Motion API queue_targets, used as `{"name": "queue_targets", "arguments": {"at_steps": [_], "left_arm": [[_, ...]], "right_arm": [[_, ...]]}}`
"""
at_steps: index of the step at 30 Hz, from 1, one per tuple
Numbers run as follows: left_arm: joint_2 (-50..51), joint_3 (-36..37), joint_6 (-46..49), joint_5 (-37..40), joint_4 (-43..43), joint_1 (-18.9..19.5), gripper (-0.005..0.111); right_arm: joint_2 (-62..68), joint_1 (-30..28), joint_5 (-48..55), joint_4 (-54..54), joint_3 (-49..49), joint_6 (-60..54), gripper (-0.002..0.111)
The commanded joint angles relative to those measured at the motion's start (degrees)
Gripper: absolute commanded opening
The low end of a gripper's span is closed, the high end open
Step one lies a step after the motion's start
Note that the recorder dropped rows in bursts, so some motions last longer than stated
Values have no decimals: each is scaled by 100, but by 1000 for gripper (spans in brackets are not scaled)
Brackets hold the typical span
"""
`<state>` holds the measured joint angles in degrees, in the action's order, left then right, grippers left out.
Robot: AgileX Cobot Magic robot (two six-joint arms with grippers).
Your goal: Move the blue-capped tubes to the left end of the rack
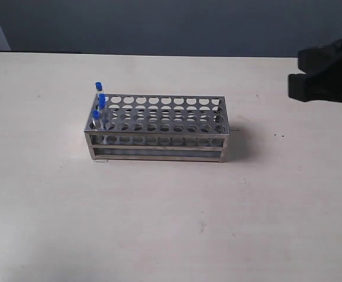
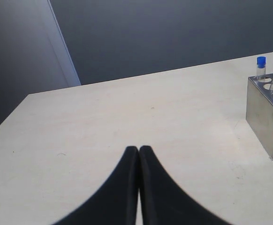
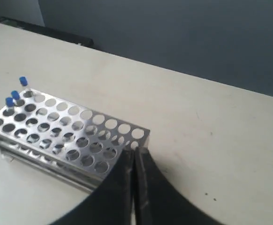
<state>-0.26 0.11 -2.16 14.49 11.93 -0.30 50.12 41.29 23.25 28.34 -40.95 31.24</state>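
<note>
The shiny steel rack stands in the middle of the table. The blue-capped tubes stand upright in the holes of its leftmost column, caps above the top plate; the other holes look empty. In the right wrist view the rack lies beyond my right gripper, which is shut on nothing, and the tubes are at the rack's far end. My left gripper is shut and empty over bare table, with the rack's end and the tubes off to one side.
The dark bulk of the right arm hangs at the right edge of the exterior view, well away from the rack. The pale table reaches a dark wall at the back. The left arm is out of the exterior view.
</note>
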Motion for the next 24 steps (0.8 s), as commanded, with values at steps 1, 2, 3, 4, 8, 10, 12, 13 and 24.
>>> {"name": "queue_targets", "arguments": {"at_steps": [1, 2, 3, 4, 8, 10, 12, 13, 24], "left_arm": [[26, -11, -20, -54, 1, -35, 0], [26, -11, -20, -54, 1, -35, 0], [26, -11, -20, -54, 1, -35, 0], [26, -11, -20, -54, 1, -35, 0], [26, -11, -20, -54, 1, -35, 0], [26, -11, -20, -54, 1, -35, 0], [26, -11, -20, -54, 1, -35, 0], [26, -11, -20, -54, 1, -35, 0], [26, -11, -20, -54, 1, -35, 0]], "right_arm": [[-718, -1131, -1284, -284, 860, -50, -1], [-948, -1449, -1611, -349, 1142, -61, -1], [-1207, -1753, -1879, -349, 1434, -61, -1], [-1493, -1983, -2044, -349, 1669, -61, -1], [-2645, -2736, -2006, -287, 2760, -78, -1], [-3115, -2750, -1807, -288, 3206, -123, -1], [-3721, -2750, -1503, -288, 3469, -123, -1], [-4046, -2750, -1397, -288, 3644, -123, -1], [-4439, -3211, -963, -2369, 4095, -2320, -1]]}}
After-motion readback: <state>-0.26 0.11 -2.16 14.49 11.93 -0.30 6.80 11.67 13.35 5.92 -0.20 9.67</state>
